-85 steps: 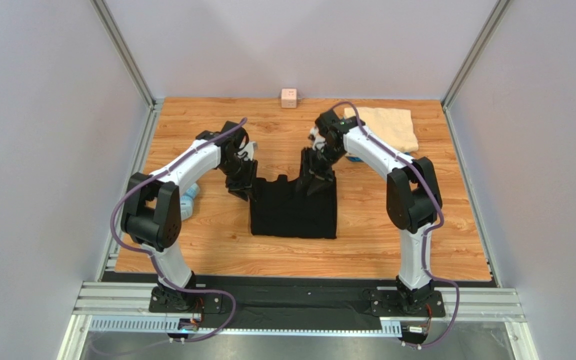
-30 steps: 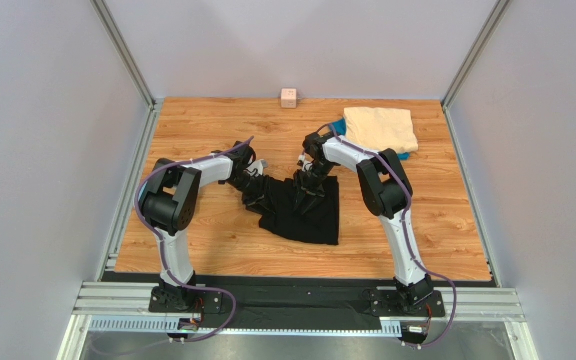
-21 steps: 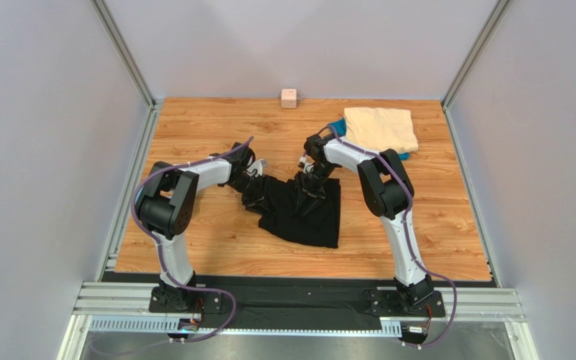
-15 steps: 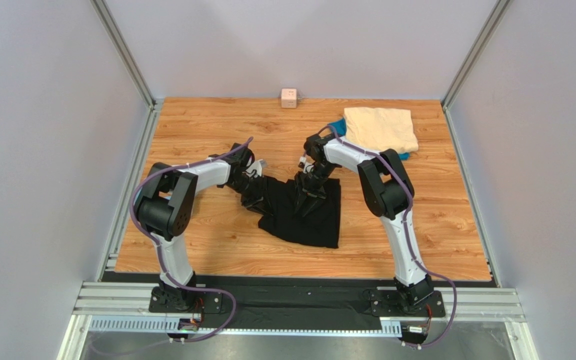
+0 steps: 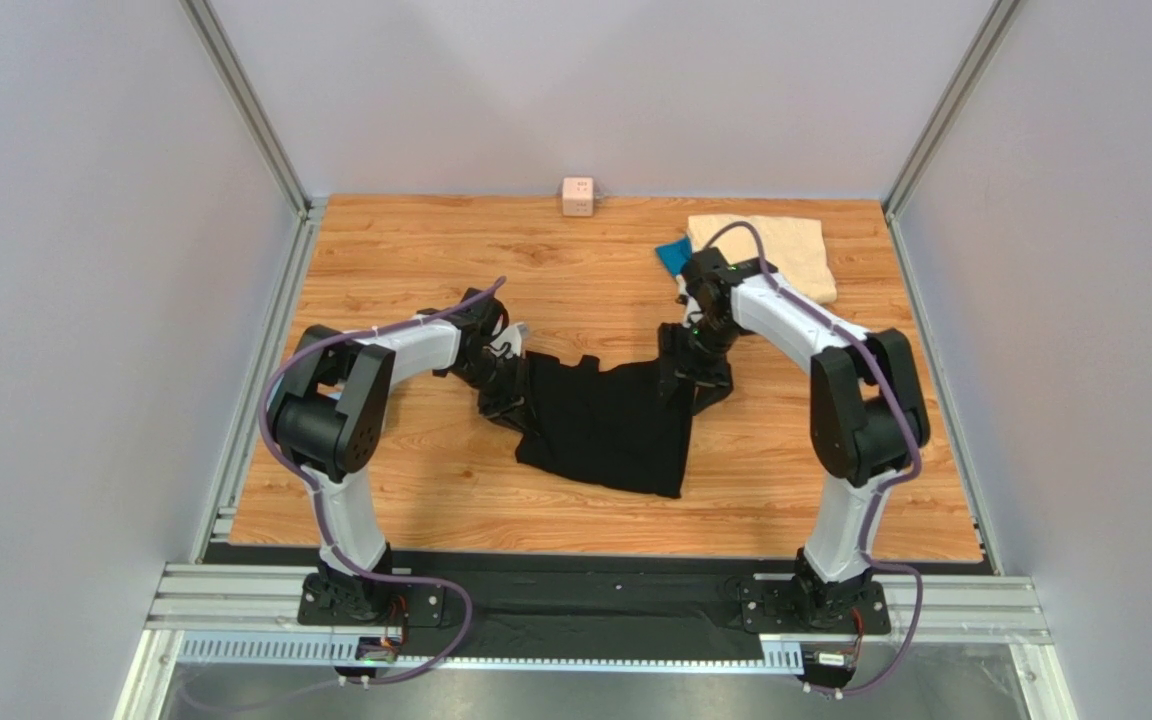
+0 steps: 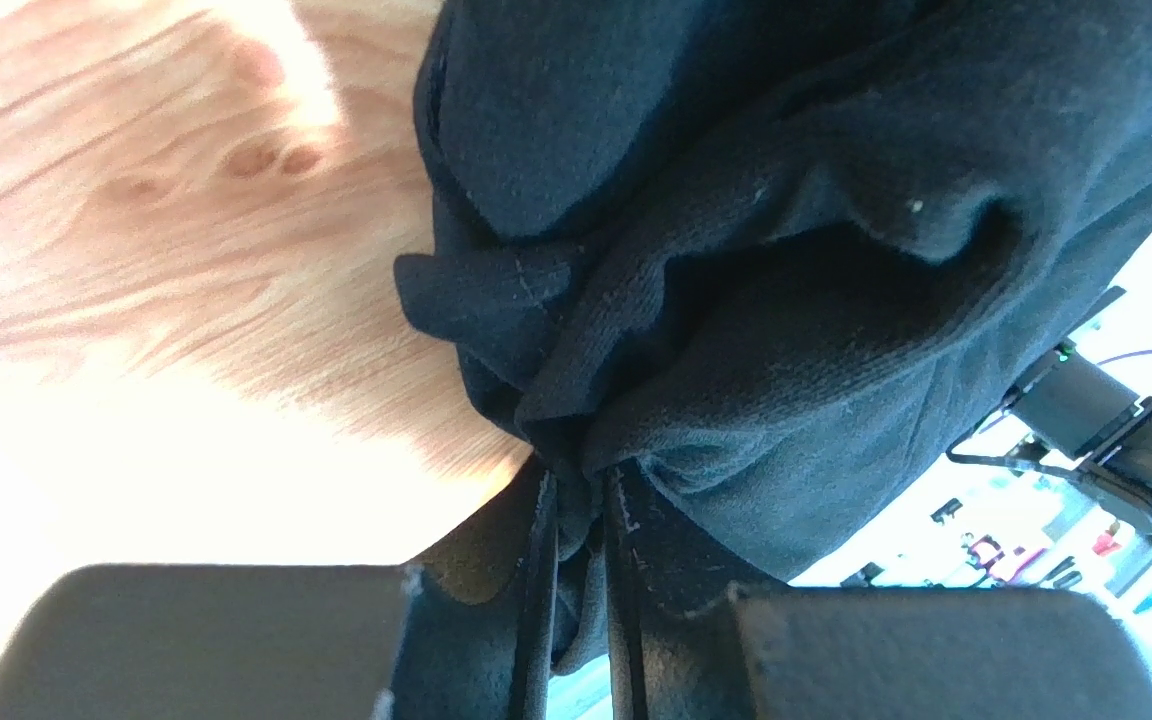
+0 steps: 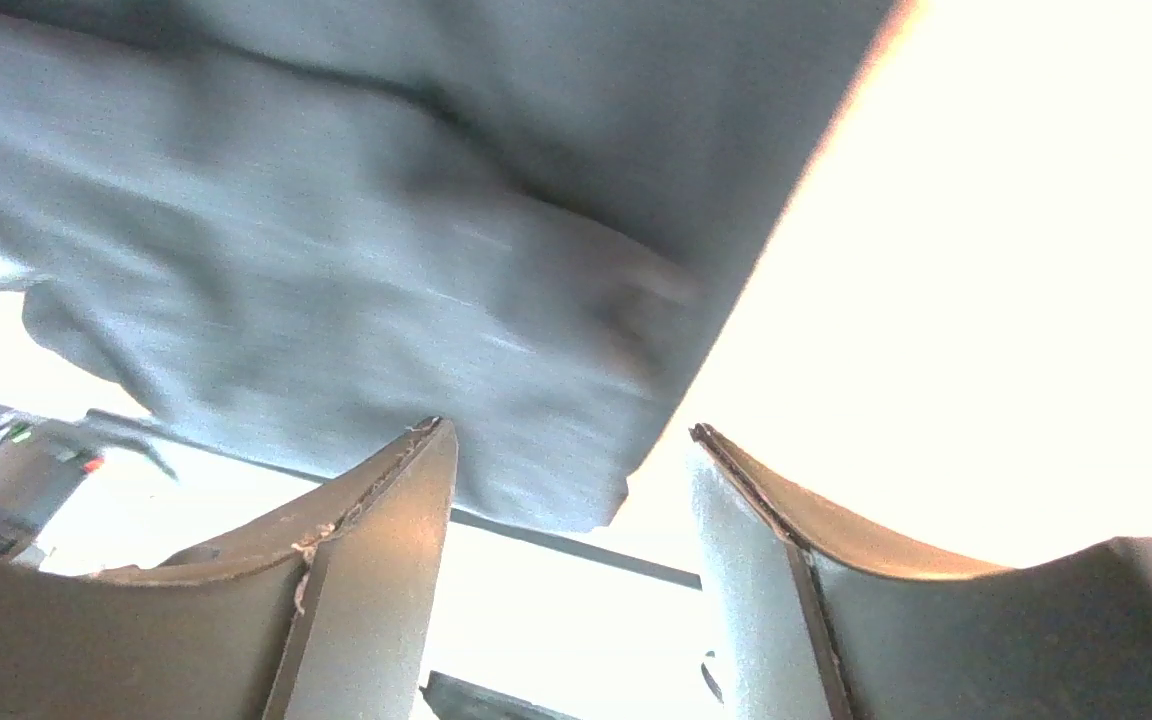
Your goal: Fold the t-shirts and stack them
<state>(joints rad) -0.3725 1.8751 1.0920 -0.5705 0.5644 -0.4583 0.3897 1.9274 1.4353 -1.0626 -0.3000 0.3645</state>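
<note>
The black t-shirt (image 5: 605, 428) lies crumpled in the middle of the table, stretched between my two grippers. My left gripper (image 5: 501, 393) is at its left edge, and in the left wrist view it (image 6: 579, 483) is shut on a bunched fold of the black cloth (image 6: 778, 225). My right gripper (image 5: 693, 375) is at the shirt's right upper corner. In the right wrist view its jaws (image 7: 570, 435) stand wide apart, with the cloth's edge (image 7: 387, 195) just beyond the tips. The cream t-shirt (image 5: 785, 249) lies folded at the back right on the blue t-shirt (image 5: 671, 254), of which only a corner shows.
A small pink cube (image 5: 578, 195) stands at the back edge of the wooden table (image 5: 432, 495). Metal frame posts and grey walls close in the left, right and back sides.
My right arm has swung right, from the middle of the black shirt to its right upper corner, and the shirt's top edge is now spread wider. My left gripper has moved down and closed further.
</note>
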